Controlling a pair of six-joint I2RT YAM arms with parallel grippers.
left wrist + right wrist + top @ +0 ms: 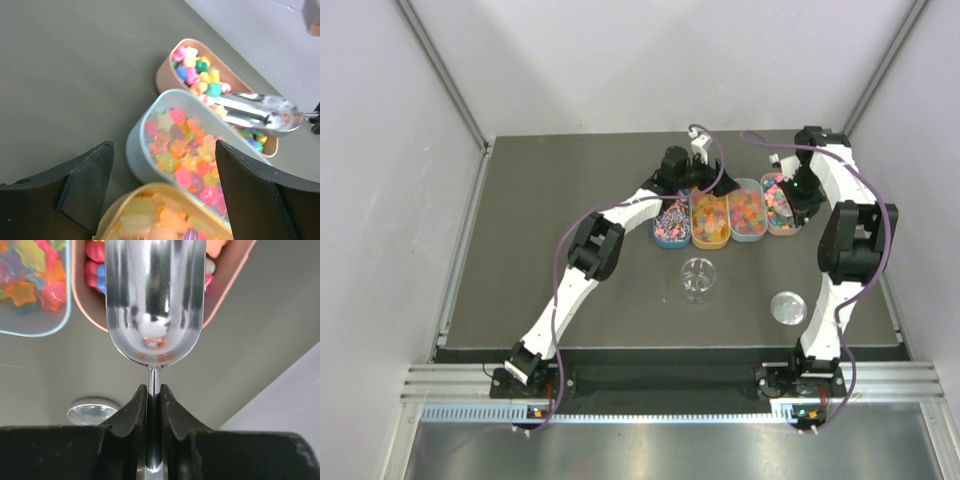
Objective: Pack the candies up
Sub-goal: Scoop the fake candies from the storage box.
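Four oval trays (670,243) lie side by side at the far middle of the desk (570,200), each filled with candies (192,155) in mixed colours. The right jaws are clamped on the thin handle of a metal scoop (155,300), whose bowl hangs over the pink tray (165,75) at the right end. The left jaws stand wide apart, holding nothing, above the neighbouring trays. A clear jar (700,279) and a round lid (788,307) rest nearer, apart.

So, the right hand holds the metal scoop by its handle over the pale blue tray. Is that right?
No: the right hand holds the scoop by its handle over the pink tray; the right wrist view shows it.
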